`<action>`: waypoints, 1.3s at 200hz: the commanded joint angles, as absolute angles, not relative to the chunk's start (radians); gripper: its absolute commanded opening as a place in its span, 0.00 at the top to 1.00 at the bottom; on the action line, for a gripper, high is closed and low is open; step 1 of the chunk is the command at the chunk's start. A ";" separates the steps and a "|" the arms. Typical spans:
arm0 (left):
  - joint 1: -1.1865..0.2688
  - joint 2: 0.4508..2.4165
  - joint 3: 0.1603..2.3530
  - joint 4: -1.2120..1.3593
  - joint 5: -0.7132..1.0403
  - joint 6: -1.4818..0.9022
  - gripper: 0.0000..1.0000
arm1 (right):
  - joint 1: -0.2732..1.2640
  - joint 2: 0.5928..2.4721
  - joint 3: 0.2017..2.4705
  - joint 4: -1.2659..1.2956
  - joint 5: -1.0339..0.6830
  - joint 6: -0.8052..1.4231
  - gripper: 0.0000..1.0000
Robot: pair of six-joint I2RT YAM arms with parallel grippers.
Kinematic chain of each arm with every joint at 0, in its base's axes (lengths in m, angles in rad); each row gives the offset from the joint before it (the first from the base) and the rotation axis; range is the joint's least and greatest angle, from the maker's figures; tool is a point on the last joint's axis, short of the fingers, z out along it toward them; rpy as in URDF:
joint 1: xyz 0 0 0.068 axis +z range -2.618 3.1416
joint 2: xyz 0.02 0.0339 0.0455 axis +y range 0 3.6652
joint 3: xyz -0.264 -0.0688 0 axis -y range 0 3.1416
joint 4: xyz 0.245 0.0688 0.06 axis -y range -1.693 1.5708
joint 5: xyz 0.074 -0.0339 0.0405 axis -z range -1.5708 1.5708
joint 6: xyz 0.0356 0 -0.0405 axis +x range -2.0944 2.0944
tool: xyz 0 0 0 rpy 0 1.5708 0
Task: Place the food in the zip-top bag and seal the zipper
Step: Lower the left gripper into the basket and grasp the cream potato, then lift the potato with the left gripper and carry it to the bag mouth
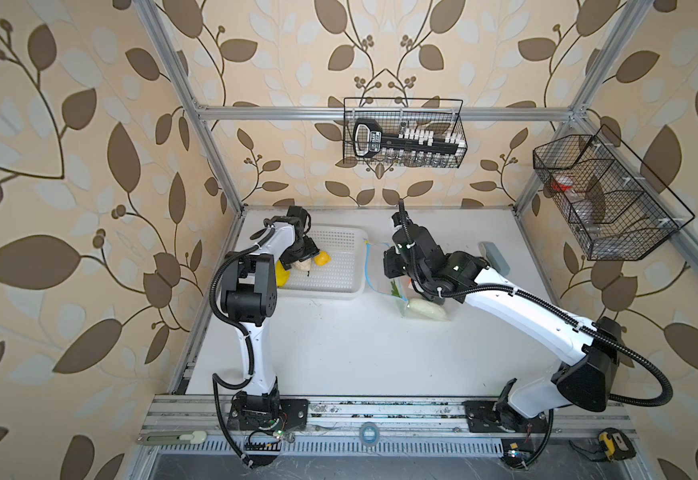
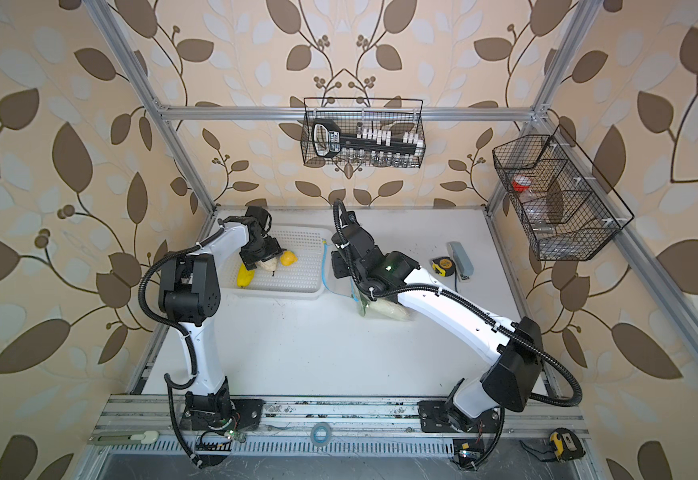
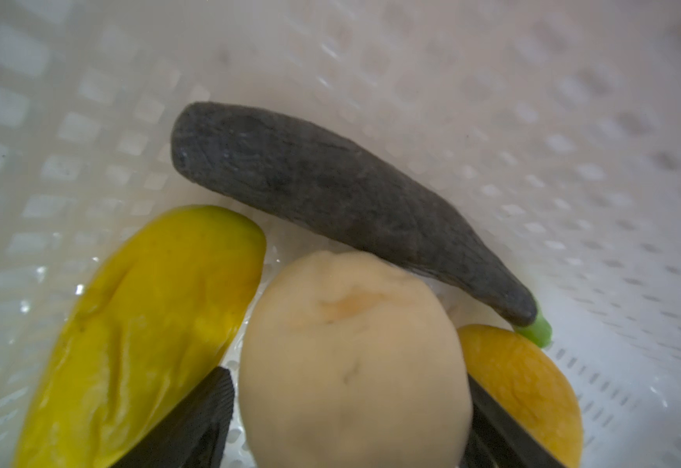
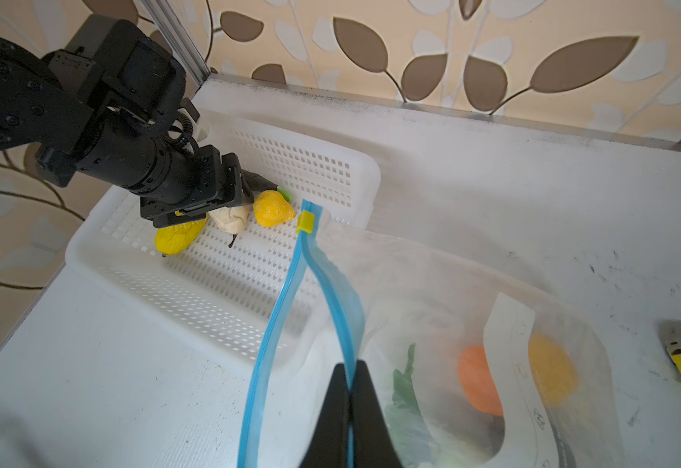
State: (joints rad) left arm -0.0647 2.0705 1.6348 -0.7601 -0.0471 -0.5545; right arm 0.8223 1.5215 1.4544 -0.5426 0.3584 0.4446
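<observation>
Four toy foods remain in the white basket (image 4: 192, 279) at frame left; the peach (image 3: 355, 364) is straddled by the spread left claw (image 3: 351, 421), and could be squeezed out. The zip-top bag (image 4: 452, 324), lower right, is pinched by the right claw (image 4: 350, 405) at its zipper (image 4: 286, 295).

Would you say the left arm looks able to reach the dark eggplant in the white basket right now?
Probably yes. The left gripper is already in the white basket, straddling the peach, and the eggplant lies uncovered just beyond.
</observation>
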 commanded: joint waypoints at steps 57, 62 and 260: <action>-0.060 2.037 1.651 -0.754 -0.018 -0.572 0.26 | 0.822 1.509 1.471 -0.549 0.359 0.434 1.00; -0.060 2.035 1.647 -0.752 -0.017 -0.571 0.27 | 0.822 1.509 1.470 -0.547 0.359 0.436 1.00; -0.065 1.778 1.402 -0.676 0.120 -0.642 0.37 | 0.831 1.474 1.454 -0.541 0.349 0.449 1.00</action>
State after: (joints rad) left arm -0.0647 1.8633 1.4502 -0.6998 0.0757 -0.6121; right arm 0.8246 1.5085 1.4540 -0.5423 0.3576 0.4458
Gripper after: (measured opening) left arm 0.633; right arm 0.047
